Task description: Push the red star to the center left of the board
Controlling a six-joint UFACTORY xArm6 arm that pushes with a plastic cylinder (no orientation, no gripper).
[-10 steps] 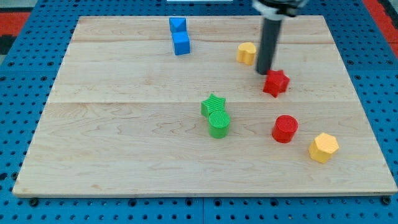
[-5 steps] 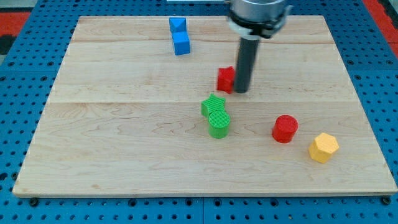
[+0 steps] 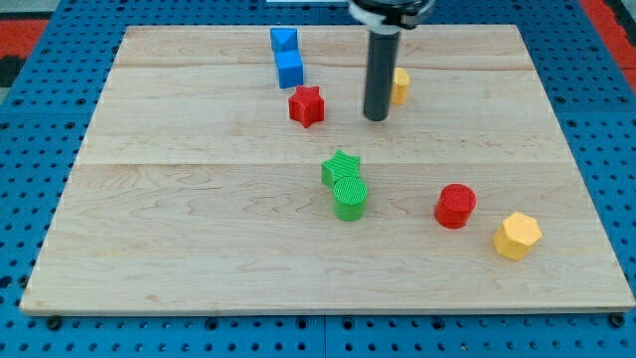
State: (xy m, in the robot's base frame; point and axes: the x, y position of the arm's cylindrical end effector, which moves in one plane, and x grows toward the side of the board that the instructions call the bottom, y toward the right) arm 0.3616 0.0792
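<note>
Since the prior frame the small red star-shaped block had shifted toward the view's left and slightly up, to just below the lower blue cube; my tip stood apart on its right, touching no block, a bare rod with nothing to spread or pinch. Bare light wooden board lay open from the star to the left edge, with the green star-shaped block and green cylinder nearer the view's bottom.

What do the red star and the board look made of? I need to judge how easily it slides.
The red star looks like matte plastic, perhaps 3D-printed: flat uniform colour, faint ridges. The board looks like pale smooth wood: visible grain and plank seams. My tip stands apart, to the star's right in the view.
</note>
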